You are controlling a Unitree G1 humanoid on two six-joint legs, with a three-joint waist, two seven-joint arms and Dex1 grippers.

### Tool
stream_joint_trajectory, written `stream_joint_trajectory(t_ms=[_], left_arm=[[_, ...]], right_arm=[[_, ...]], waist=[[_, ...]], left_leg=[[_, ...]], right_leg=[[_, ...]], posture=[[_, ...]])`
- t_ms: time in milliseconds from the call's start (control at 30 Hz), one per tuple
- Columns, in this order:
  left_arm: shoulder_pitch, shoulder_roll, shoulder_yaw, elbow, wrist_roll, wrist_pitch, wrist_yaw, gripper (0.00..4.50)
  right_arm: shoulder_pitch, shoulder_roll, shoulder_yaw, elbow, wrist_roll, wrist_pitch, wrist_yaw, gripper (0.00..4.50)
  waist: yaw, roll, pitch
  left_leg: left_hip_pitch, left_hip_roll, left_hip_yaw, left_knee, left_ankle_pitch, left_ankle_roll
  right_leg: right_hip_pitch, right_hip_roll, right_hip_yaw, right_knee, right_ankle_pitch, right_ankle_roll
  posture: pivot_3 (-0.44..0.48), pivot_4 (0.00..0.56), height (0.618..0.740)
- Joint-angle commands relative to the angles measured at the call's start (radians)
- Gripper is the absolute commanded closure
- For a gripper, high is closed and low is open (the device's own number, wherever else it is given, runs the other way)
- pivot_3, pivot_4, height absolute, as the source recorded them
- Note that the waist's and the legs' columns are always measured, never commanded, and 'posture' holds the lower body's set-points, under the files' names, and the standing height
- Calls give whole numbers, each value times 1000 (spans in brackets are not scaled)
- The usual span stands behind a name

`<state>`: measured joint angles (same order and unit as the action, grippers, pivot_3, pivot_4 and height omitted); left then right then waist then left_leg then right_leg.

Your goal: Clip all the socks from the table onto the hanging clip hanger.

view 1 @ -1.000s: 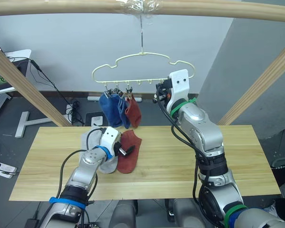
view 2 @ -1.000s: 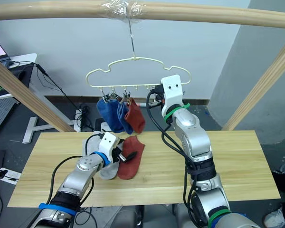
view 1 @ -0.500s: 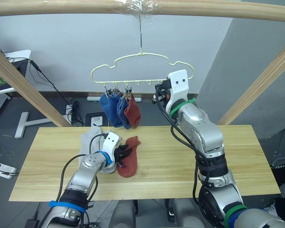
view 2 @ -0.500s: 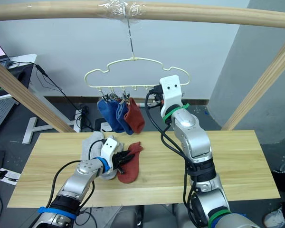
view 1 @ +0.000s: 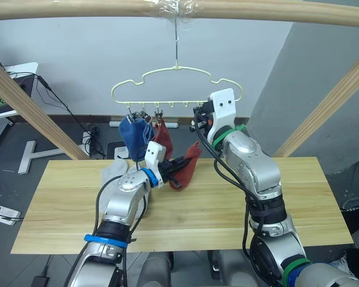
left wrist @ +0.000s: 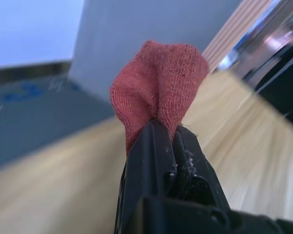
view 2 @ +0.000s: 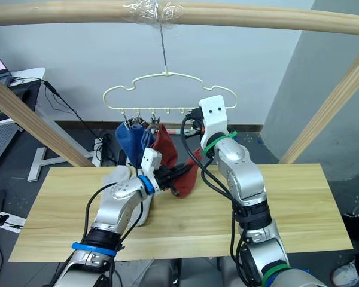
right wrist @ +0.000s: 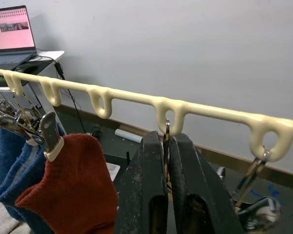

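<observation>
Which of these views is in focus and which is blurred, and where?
Left wrist view: the rust red sock and the left gripper shut on it are sharp, the table behind smeared. Right wrist view: the clip hanger is crisp throughout. Eye views: evenly lit, sharp.

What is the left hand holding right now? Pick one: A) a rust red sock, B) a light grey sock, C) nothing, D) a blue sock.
A: the left hand is shut on a rust red sock, lifted off the table toward the clip hanger, while a light grey sock lies on the wood.
</observation>
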<state>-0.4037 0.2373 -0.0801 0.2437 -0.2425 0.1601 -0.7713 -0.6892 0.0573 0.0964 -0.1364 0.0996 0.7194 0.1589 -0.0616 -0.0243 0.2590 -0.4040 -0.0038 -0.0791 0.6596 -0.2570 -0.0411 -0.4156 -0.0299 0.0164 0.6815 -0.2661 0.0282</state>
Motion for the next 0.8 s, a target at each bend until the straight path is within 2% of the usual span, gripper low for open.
stream_joint_trajectory(t_ms=[33,400,800], left_arm=[[-18,-32,25,-43,-40,8,28,4492],[-94,-74,38,-15,-20,7,144,4492],[-118,-95,55,-43,-47,28,179,4492]], right_arm=[[-7,11,-4,-61,23,4,-1,4500],[4,15,5,-75,37,30,-3,4500],[8,11,9,-74,41,38,-10,4500]], waist=[[0,0,0],[3,0,0],[2,0,0]], left_leg=[[0,0,0,0,0,0],[0,-1,0,1,0,0],[0,-1,0,1,0,0]], right_leg=[[0,0,0,0,0,0],[0,0,0,0,0,0],[0,0,0,0,0,0]], posture=[[-62,232,720],[-62,237,720],[-60,237,720]])
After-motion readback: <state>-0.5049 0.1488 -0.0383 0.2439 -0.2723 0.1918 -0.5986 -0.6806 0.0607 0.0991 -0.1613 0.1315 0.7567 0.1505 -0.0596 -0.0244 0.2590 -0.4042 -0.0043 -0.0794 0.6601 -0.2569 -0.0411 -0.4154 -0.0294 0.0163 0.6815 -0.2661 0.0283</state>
